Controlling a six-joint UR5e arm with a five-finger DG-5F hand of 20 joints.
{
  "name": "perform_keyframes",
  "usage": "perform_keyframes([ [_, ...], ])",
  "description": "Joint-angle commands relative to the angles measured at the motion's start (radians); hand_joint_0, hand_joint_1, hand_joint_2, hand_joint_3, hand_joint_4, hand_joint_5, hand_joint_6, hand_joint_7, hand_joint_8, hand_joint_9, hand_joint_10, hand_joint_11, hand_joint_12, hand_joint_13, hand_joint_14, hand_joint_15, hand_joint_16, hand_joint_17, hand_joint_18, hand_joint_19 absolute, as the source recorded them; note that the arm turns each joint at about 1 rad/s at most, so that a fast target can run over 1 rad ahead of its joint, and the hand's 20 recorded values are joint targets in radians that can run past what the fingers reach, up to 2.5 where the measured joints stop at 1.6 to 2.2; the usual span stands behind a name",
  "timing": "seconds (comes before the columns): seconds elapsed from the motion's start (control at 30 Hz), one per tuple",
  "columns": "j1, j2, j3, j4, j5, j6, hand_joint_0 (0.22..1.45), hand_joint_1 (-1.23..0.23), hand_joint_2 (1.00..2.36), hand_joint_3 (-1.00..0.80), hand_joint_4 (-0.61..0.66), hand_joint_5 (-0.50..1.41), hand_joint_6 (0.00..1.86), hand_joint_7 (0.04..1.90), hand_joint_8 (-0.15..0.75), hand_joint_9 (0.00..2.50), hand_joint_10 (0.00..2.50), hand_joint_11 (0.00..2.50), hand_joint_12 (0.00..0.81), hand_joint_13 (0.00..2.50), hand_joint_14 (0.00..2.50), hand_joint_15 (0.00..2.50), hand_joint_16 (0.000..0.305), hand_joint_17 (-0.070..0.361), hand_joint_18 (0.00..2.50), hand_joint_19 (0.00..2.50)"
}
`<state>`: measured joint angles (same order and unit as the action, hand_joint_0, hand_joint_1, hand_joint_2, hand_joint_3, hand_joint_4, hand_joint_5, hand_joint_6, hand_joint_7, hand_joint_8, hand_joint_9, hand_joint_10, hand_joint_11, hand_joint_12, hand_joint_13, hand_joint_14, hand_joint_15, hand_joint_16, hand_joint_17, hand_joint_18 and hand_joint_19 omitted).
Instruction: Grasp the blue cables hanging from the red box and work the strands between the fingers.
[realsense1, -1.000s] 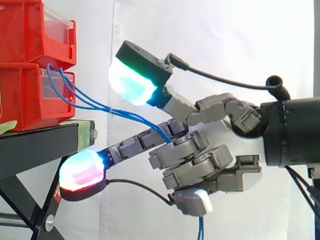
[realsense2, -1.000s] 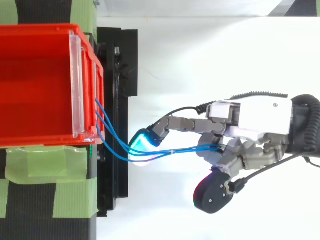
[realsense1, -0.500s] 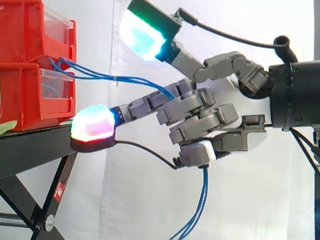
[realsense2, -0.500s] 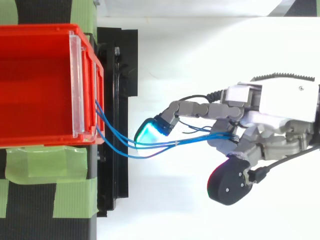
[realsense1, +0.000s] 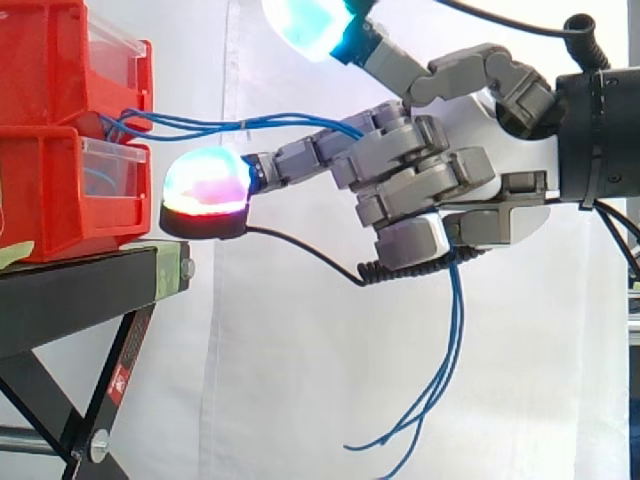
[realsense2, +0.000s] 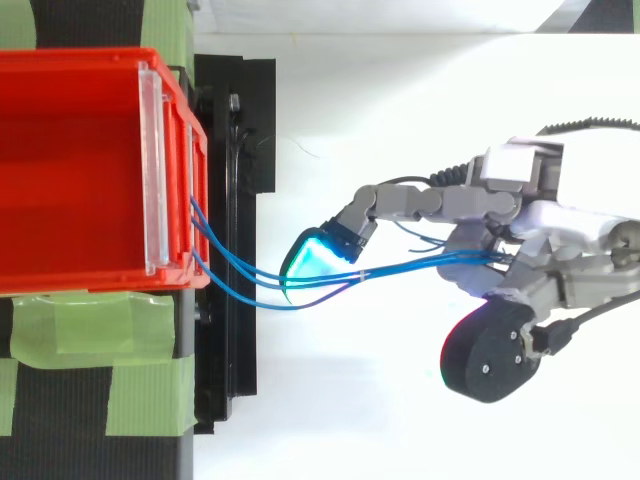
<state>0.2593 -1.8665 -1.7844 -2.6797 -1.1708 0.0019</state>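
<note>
Thin blue cables (realsense1: 250, 123) (realsense2: 400, 270) run from the front of the red box (realsense1: 60, 190) (realsense2: 80, 170) rightwards, almost level and taut, into my hand (realsense1: 430, 190) (realsense2: 520, 260). Curled fingers pinch the strands, and their loose ends (realsense1: 440, 370) hang down below the palm. One finger stretches toward the box, its red and cyan pad (realsense1: 207, 185) just right of the lower bin. Another cyan pad (realsense1: 305, 25) is raised above the cables near the top edge.
Two red bins are stacked on a black stand (realsense1: 90, 290) with green tape (realsense2: 90, 330) at the left. A white curtain (realsense1: 300, 350) hangs behind. Open space lies under my hand, right of the stand's legs.
My hand has risen and drawn back to the right, away from the box. The cables went from sagging to nearly level, and more of their loose ends now hang below the palm.
</note>
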Motion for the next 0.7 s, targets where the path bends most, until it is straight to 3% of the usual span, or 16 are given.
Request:
perform_keyframes([
  [0.0, -0.002, 0.007, 0.002, 0.003, 0.0, 0.0, 0.79, -0.55, 1.0, -1.0, 0.21, 0.13, 0.0, 1.13, 0.351, 1.18, 2.5, 2.1, 0.507, 1.55, 2.5, 1.25, 0.073, 0.163, 1.78, 0.68],
  [0.1, -0.003, 0.006, 0.005, 0.003, 0.017, 0.0, 0.79, -0.55, 1.0, -1.0, 0.21, 0.14, 0.0, 1.13, 0.351, 1.18, 2.5, 2.1, 0.507, 1.55, 2.5, 1.25, 0.073, 0.163, 1.78, 0.68],
  [0.27, -0.003, 0.006, 0.005, 0.006, 0.074, 0.026, 0.79, -0.55, 1.0, -1.0, 0.2, 0.16, 0.0, 1.14, 0.351, 1.18, 2.5, 2.1, 0.507, 1.55, 2.5, 1.25, 0.073, 0.163, 1.78, 0.68],
  [0.3, -0.005, 0.006, 0.005, 0.009, 0.106, 0.059, 0.79, -0.55, 1.0, -1.0, 0.2, 0.16, 0.0, 1.14, 0.351, 1.18, 2.5, 2.1, 0.507, 1.55, 2.5, 1.25, 0.073, 0.163, 1.78, 0.68],
  [0.67, -0.008, 0.006, 0.037, -0.005, 0.106, 0.063, 0.79, -0.57, 1.0, -1.0, 0.17, 0.28, 0.01, 1.16, 0.351, 1.18, 2.5, 2.1, 0.507, 1.55, 2.5, 1.25, 0.073, 0.163, 1.78, 0.68],
])
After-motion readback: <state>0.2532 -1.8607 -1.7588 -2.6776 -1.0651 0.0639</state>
